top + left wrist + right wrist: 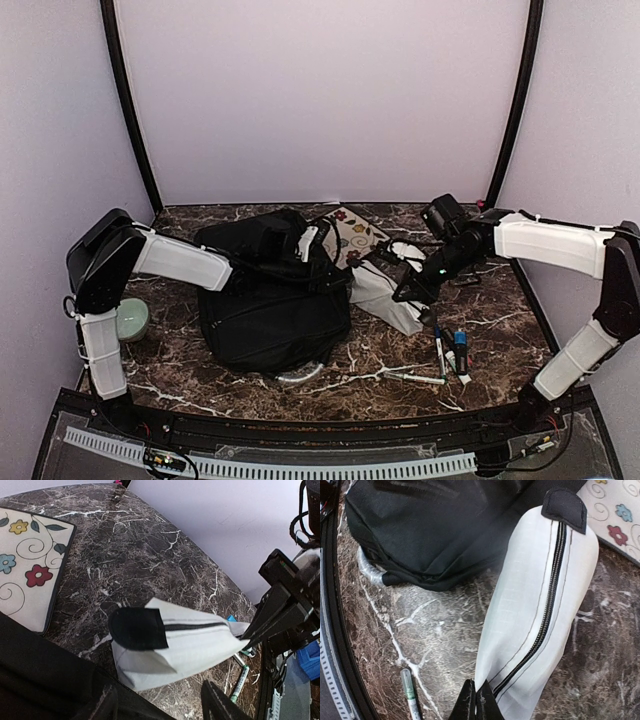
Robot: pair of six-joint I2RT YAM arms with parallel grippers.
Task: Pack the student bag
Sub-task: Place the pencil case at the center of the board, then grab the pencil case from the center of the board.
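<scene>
Right gripper [479, 702] pinches a white zipped fabric pouch [535, 610]; left gripper [161, 700] stands spread. Large black fabric backpack [270, 310] lies alongside.

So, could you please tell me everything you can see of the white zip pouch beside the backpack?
The white pouch is a long, soft case of ripstop-looking fabric. A closed black zipper runs its length, and a black fabric tab caps one end. The right hand is shut on the opposite end, pinching it by the zipper. The pouch slants between the student bag and the pens, tab end toward the bag. Whether it touches the bag or the table is unclear.
</scene>
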